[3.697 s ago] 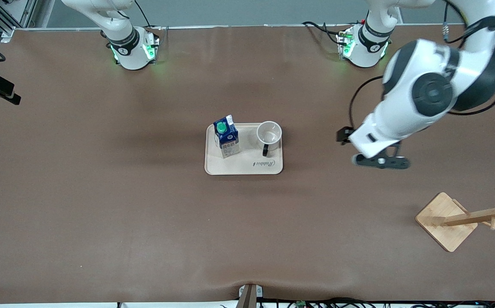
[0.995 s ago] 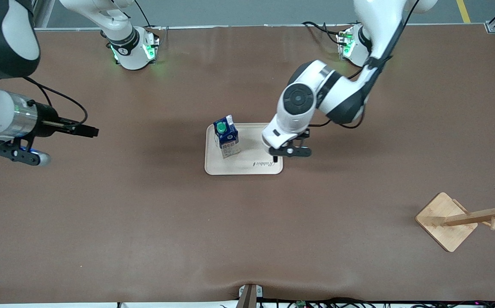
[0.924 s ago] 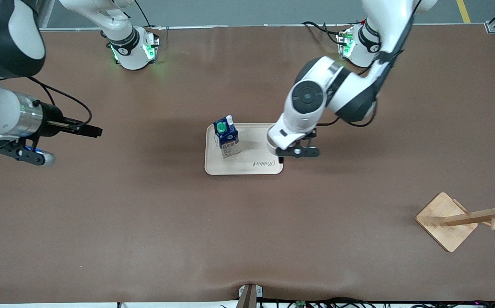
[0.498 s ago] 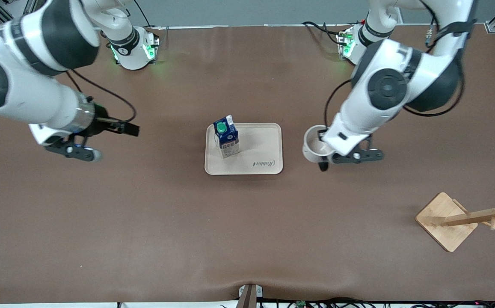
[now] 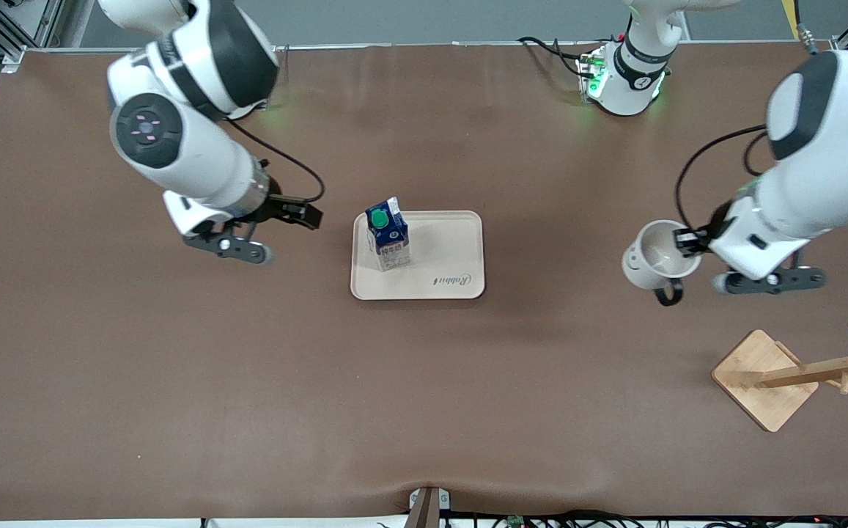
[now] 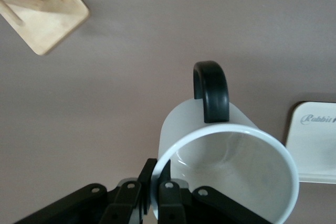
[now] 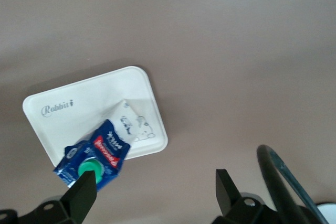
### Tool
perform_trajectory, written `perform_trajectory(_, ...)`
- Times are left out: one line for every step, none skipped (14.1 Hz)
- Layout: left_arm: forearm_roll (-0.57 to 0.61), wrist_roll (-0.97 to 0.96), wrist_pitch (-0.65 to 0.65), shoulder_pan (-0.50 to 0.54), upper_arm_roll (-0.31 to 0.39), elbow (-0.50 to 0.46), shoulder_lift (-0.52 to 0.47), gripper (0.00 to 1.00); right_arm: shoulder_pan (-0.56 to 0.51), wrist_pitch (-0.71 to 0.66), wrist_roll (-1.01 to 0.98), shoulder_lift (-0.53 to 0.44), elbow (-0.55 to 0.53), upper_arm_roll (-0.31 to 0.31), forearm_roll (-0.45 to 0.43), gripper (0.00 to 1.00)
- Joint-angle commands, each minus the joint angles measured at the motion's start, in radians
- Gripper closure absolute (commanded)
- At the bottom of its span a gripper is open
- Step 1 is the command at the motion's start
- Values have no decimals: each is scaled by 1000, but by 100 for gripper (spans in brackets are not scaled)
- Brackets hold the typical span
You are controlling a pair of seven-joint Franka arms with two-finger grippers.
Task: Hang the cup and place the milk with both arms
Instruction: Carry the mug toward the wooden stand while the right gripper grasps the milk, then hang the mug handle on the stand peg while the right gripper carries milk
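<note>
The cup (image 5: pixel 654 262) is gripped at its rim by the left gripper (image 6: pixel 152 195) and held tilted above bare table (image 5: pixel 174 381), at three o'clock from the tray (image 5: pixel 460 253), well apart from it. The milk (image 5: pixel 388 233) is stood upright on the tray. The wooden rack (image 5: pixel 790 375) is seen at five o'clock from the cup. The right gripper (image 7: pixel 152 192) is held with jaws spread apart above the table at nine o'clock from the tray.
</note>
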Motion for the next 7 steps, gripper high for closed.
perform_trajectory(9, 125, -25, 69, -3, 28, 0, 100, 56, 68, 15, 38, -3, -9, 0, 0)
perform_trajectory(10, 171, -25, 98, -3, 33, 3, 100, 80, 91, 8, 49, -3, -9, 0, 0)
perform_trajectory(13, 216, -25, 124, -3, 33, 4, 100, 112, 114, 7, 67, -3, -9, -2, 0)
perform_trajectory(13, 251, -25, 146, -3, 33, 4, 100, 137, 139, -2, 78, -1, -9, -5, 0)
perform_trajectory(13, 291, -23, 166, -3, 33, 4, 100, 172, 172, -14, 94, -1, -9, -8, 0)
perform_trajectory(13, 328, -23, 190, -3, 33, 6, 100, 198, 201, -17, 106, -1, -9, -17, 0)
perform_trajectory(12, 360, -20, 215, -3, 33, 7, 100, 220, 215, -26, 123, -3, -9, -35, 0)
